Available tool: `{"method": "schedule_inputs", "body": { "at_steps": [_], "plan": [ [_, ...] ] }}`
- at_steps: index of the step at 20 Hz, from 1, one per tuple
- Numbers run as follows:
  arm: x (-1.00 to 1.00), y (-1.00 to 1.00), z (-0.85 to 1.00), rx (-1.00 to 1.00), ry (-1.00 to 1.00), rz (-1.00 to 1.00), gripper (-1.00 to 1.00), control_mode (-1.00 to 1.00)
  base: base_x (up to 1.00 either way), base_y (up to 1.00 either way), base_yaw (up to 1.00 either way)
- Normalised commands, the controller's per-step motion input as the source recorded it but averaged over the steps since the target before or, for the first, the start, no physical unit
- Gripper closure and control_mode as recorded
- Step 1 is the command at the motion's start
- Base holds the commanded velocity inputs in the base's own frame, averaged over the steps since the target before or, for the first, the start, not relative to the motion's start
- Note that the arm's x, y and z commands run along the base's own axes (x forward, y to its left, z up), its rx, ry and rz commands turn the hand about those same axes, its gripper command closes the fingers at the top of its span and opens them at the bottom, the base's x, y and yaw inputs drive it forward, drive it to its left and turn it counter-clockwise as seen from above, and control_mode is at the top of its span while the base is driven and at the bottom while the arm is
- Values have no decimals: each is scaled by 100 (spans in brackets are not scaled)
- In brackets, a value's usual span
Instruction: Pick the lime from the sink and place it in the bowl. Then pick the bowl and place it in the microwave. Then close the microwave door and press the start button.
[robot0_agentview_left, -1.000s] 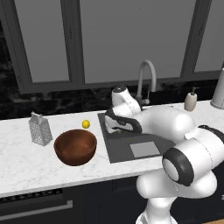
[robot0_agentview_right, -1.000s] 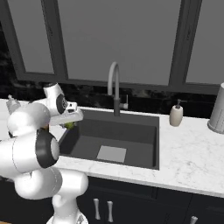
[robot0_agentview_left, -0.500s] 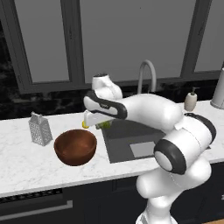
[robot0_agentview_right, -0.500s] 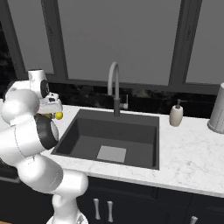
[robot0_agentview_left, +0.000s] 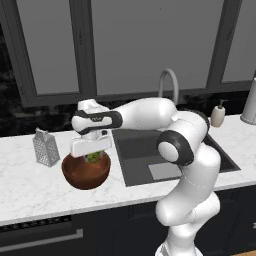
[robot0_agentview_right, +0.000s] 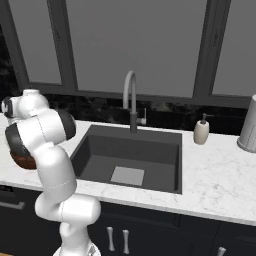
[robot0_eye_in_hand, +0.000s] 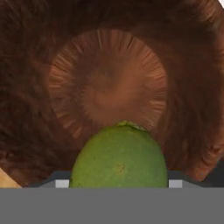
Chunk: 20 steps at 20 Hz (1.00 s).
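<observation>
The reddish-brown wooden bowl (robot0_agentview_left: 86, 173) stands on the white counter left of the sink (robot0_agentview_left: 137, 145). My gripper (robot0_agentview_left: 93, 155) hangs just above the bowl's mouth, pointing down, shut on the yellow-green lime (robot0_agentview_left: 93, 158). In the hand view the lime (robot0_eye_in_hand: 119, 159) sits between my fingers at the bottom, with the bowl's floor (robot0_eye_in_hand: 105, 87) right beneath it. From the right base view my arm covers most of the bowl (robot0_agentview_right: 22, 161); the dark basin of the sink (robot0_agentview_right: 130, 152) lies to its right. The microwave is out of view.
A steel box grater (robot0_agentview_left: 45, 147) stands left of the bowl. The curved faucet (robot0_agentview_left: 169, 82) rises behind the sink, and a soap dispenser (robot0_agentview_left: 218, 115) sits at its right. A pale square patch (robot0_agentview_right: 127, 175) marks the basin floor.
My arm has swung left from the sink's left edge, carrying the lime, and now holds it over the bowl.
</observation>
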Motion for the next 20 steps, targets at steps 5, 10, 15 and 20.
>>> {"method": "schedule_inputs", "body": {
  "at_steps": [5, 10, 15, 20],
  "plan": [
    [4, 21, -42, 0, 1, 0, -100, -100, 0, 0, 0],
    [-14, -42, 7, 0, -8, 0, -100, -100, 0, 0, 0],
    [-42, -72, 4, 8, -10, 0, -100, -100, 0, 0, 0],
    [-57, -82, 8, 19, -10, 0, -100, -100, 0, 0, 0]
  ]
}}
